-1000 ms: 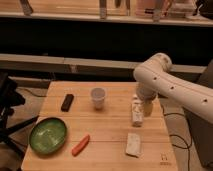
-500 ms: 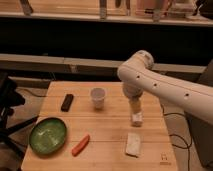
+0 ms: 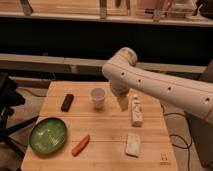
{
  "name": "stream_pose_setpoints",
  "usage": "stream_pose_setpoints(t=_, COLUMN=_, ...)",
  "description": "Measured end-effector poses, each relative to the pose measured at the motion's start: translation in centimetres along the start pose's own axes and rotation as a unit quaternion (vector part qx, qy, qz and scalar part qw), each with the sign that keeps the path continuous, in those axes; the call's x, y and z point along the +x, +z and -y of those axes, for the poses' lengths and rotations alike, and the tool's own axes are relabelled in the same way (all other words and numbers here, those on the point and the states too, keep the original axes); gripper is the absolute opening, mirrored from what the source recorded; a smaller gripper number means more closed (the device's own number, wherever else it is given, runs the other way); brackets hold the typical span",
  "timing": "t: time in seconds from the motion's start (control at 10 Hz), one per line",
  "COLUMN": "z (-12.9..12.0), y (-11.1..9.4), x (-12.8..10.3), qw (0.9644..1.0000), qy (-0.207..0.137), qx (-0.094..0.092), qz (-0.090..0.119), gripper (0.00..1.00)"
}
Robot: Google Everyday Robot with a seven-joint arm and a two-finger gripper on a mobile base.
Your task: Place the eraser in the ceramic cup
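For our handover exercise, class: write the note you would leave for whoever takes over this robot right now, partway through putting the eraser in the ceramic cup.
End effector: hangs high over the wooden table, just right of the ceramic cup, between it and the white bottle. It is nowhere near the eraser.
Eraser: lies flat on the table, left of the cup and apart from it.
Cup: upright near the table's middle.
Done: nothing yet; the eraser is not picked up.
Left: move across past the cup to the eraser, grasp it, carry it over the cup and release it inside.
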Motion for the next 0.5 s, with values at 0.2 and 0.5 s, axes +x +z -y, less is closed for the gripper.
stream_pose_setpoints(t=0.2, z=0.9, y=-0.2, x=-1.2, qw=0.9999, qy=-0.017, qx=0.0, qz=0.003, gripper=0.8)
stream_pose_setpoints(t=0.5, z=3.0, y=-0.7, x=-4.4, qw=0.9987, qy=-0.051, qx=0.004, qz=0.009, gripper=0.8)
